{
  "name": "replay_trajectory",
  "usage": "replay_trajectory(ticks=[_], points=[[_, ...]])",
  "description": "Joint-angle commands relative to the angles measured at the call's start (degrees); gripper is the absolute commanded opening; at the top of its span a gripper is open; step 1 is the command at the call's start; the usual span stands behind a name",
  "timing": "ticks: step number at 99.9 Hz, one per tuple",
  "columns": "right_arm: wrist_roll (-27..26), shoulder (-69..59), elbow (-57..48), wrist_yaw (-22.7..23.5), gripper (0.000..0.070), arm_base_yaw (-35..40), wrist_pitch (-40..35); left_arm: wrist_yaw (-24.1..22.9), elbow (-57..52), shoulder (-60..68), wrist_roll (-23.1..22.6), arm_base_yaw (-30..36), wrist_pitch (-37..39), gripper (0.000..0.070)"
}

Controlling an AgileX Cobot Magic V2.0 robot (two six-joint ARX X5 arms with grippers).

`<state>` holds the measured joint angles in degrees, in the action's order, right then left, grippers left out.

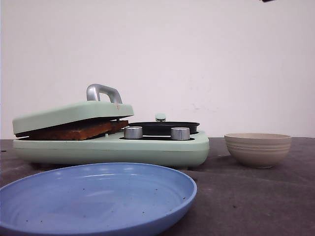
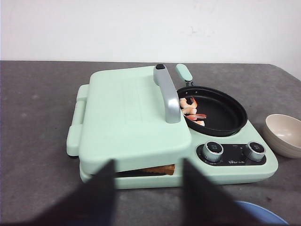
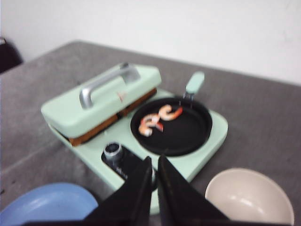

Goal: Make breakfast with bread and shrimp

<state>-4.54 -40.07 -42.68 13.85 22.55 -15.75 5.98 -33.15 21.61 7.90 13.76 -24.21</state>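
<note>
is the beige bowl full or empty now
Empty. The right wrist view looks into the bowl and shows only bare inside; the shrimp lie in the black pan.

The setting looks like a lab or test bench dressed up as a kitchen, not a real home kitchen. A dark grey cloth-covered table (image 2: 37, 117) stands against a bare white wall (image 1: 197, 49), with no cupboards, sink or counter in sight. On it sits a mint-green breakfast cooker (image 2: 136, 122) with a lidded toasting plate, a small black pan (image 2: 221, 113) and two knobs (image 1: 156, 132). A blue plate (image 1: 98, 196) and a beige bowl (image 1: 258, 149) are set near it. Black robot fingers (image 2: 106, 193) show at the edge of the wrist views.
</note>
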Motion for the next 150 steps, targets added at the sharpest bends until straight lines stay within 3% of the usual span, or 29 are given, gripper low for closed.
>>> replay_trajectory(ticks=[1,30,47,78,101,121,137,150], points=[[0.2,0.4,-0.4,-0.4,0.0005,0.9,0.7,0.2,-0.3,0.0,0.9,0.1,0.6,0.0001],[4.6,2.6,-0.4,-0.4,0.0005,5.8,-0.6,1.8,-0.3,-2.3,4.9,0.1,1.8,0.0001],[5.3,3.9,1.1,-1.1,0.0005,7.8,-0.2,1.7,-0.2,-6.2,5.0,0.1,2.1,0.0001],[-1.2,11.0,16.4,-3.7,0.0005,9.2,12.5,1.2,2.0,-15.8,5.1,0.1,-0.8,0.0002],[-1.2,14.7,24.6,-3.8,0.0005,9.2,12.7,1.1,10.7,-21.4,9.2,0.1,-1.6,0.0002],[-1.2,17.3,28.3,-3.4,0.0006,9.2,12.8,-0.6,13.2,-21.4,8.9,0.2,-1.6,0.0003],[-2.0,18.0,28.6,-5.8,0.0006,9.2,12.7,-1.1,13.2,-21.4,13.2,0.1,-1.6,0.0003],[-4.3,18.2,28.6,-5.7,0.0005,9.2,12.5,-0.8,13.2,-21.4,21.2,0.1,-2.0,0.0004]])
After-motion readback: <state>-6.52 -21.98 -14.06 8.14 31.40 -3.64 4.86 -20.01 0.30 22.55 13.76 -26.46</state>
